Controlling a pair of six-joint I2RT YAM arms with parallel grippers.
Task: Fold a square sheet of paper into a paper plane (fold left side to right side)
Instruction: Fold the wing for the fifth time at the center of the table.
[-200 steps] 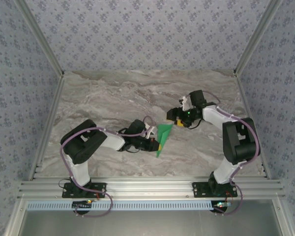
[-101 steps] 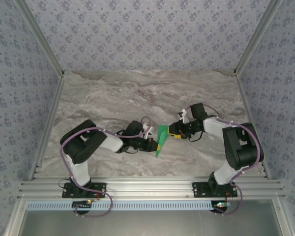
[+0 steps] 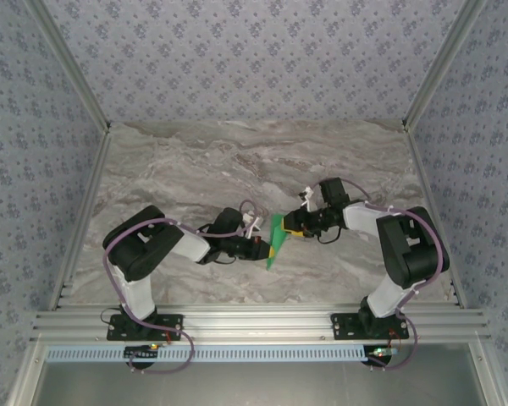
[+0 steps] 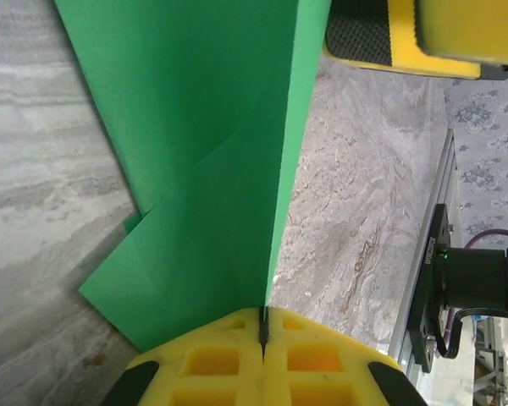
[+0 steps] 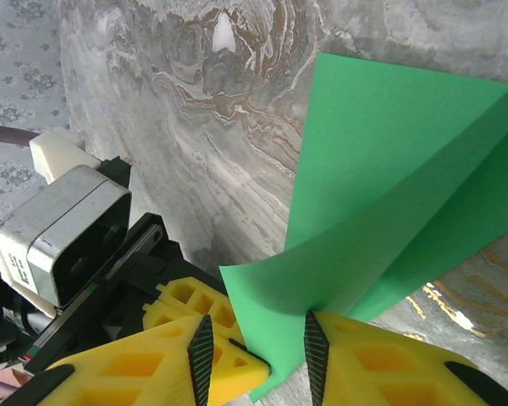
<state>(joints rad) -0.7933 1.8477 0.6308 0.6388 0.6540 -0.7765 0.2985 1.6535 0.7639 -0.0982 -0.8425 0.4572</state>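
The left hand is pinching one edge of the folded green sheet of paper, its yellow fingers pressed together on it. The right hand is straddling the sheet's opposite corner with its fingers spread, a gap showing between them. The sheet is sitting between both hands, at the near middle of the marble desk.

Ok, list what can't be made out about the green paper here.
- Left wrist view: green paper runs off the top edge, hiding its full shape.
- Right wrist view: right fingers flank the paper's curl; whether they pinch it is cut off by the bottom edge.
- Top view: creases too small to read.
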